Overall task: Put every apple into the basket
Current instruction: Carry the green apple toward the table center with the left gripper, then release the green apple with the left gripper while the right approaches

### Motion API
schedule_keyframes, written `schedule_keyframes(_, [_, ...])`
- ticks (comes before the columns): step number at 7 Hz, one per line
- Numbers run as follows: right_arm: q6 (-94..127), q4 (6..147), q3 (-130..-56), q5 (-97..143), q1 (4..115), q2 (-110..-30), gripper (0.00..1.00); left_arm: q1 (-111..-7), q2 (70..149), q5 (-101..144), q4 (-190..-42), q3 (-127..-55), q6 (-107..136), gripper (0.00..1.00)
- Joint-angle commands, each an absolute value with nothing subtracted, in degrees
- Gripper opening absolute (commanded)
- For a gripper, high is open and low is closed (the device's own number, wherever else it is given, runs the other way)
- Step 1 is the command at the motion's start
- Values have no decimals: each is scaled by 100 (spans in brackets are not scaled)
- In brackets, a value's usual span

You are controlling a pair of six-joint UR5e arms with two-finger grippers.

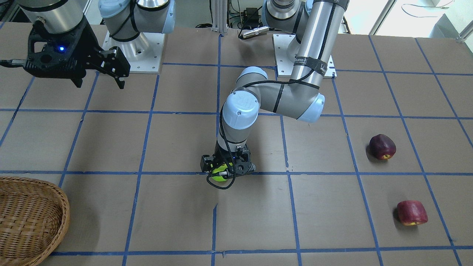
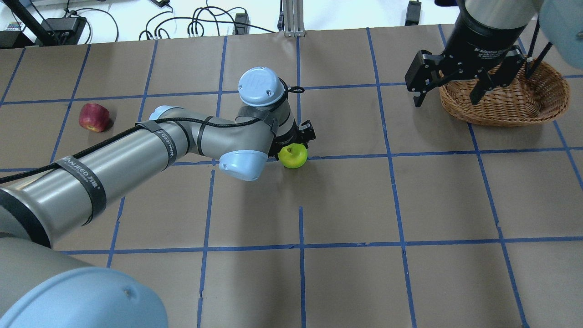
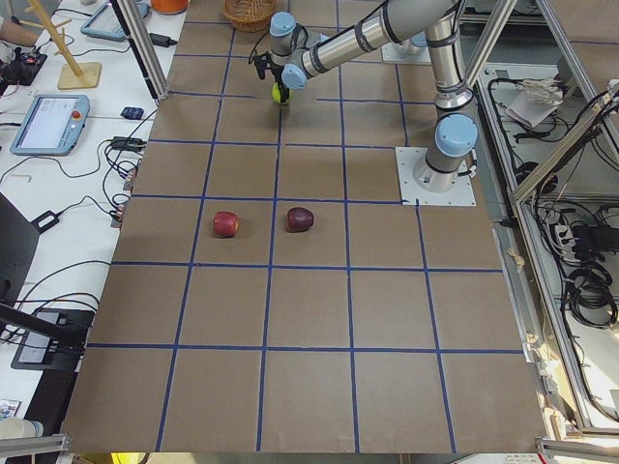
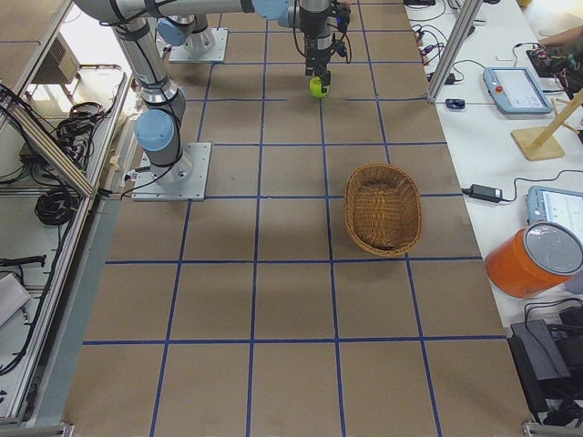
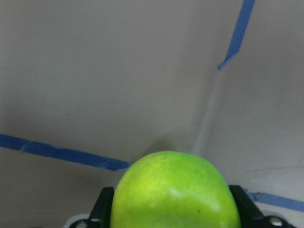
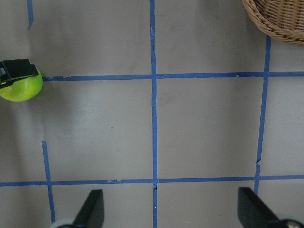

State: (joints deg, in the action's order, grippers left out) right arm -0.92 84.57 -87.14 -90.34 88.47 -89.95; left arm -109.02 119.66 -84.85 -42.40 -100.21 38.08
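The lime-green apple (image 1: 220, 176) is at the table's middle, low over or on the paper. My left gripper (image 1: 226, 170) is opening around it; the left wrist view shows the apple (image 5: 175, 192) filling the space between both fingers (image 5: 102, 209). The maroon apple (image 1: 382, 146) and the lighter red apple (image 1: 412, 213) lie on the table's left side, far from both grippers. The red apple also shows in the overhead view (image 2: 94, 117). The wicker basket (image 2: 514, 111) is empty on the right side. My right gripper (image 2: 446, 101) is open and empty, raised beside the basket's rim.
The table is brown paper with a grid of blue tape lines (image 2: 300, 246). The arms' base plates (image 1: 140, 55) are at the robot's edge. Beyond the far edge, a side bench holds tablets and an orange container (image 4: 533, 259).
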Motion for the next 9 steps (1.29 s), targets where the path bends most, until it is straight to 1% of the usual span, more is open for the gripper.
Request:
schedule_keyframes(1, [-106,8429,-8824,-8939,8815,-8590,100,-10803,11788,-8691,-4270,-9993,3859,100])
schedule_keyframes(2, [-1,8429,-8816,-8930,8868,-8422,100,-10558,11612,-8771,-4489,-9958,3832,100])
schedule_keyframes(3, [-9,8899,-8833,-8912,8973,-8307,100,-10190,11358,-8763,-5065,-9862,3275,100])
schedule_keyframes(4, [130,9286,-8850,-8895,9304,-8088,100,-9795,11112,-8798,-5741,-9809,2339,100])
schedule_keyframes(5, [671,9542,-8851,-8886,9630,-7877,100,-9391,10840,-8928,-6079,-9887,1555,100])
schedule_keyframes(8, [2814,10615,-8850,-8886,10483,-7121,100,-8475,10311,-9894,-6469,-10089,-100,100])
schedule_keyframes(9, [3100,10843,-8833,-8886,10755,-6832,100,-8099,10310,-9896,-6477,-10099,-453,100])
